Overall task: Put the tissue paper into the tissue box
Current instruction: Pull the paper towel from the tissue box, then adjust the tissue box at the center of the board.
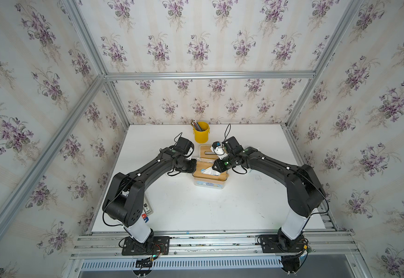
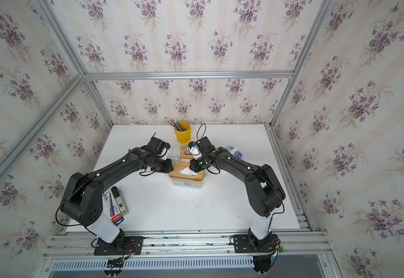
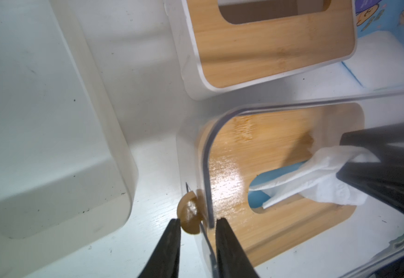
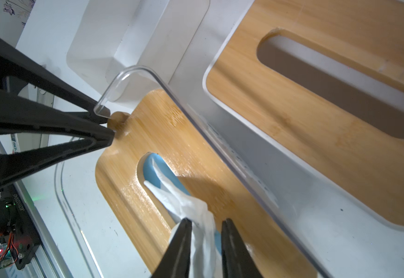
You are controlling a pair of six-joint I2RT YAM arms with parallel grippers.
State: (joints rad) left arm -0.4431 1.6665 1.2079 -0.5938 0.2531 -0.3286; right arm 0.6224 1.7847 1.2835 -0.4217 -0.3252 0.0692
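Two black jointed arms (image 1: 148, 168), white lower links (image 1: 139, 231), looped black cables (image 1: 227, 130)

Tissue box (image 1: 210, 183) on counter (image 1: 196, 211), tissue paper (image 1: 211, 171) protruding through lid (image 1: 199, 169). Flanked by left arm (image 1: 148, 166) and right arm (image 1: 268, 164); pencil cup (image 1: 201, 135) behind.

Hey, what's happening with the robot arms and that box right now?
The right pincer has its jaws slightly apart around tissue paper poking out of the slot in the bamboo lid of the clear tissue box. The left pincer straddles that lid's small wooden tab at the box rim. The tissue is only partly inside.
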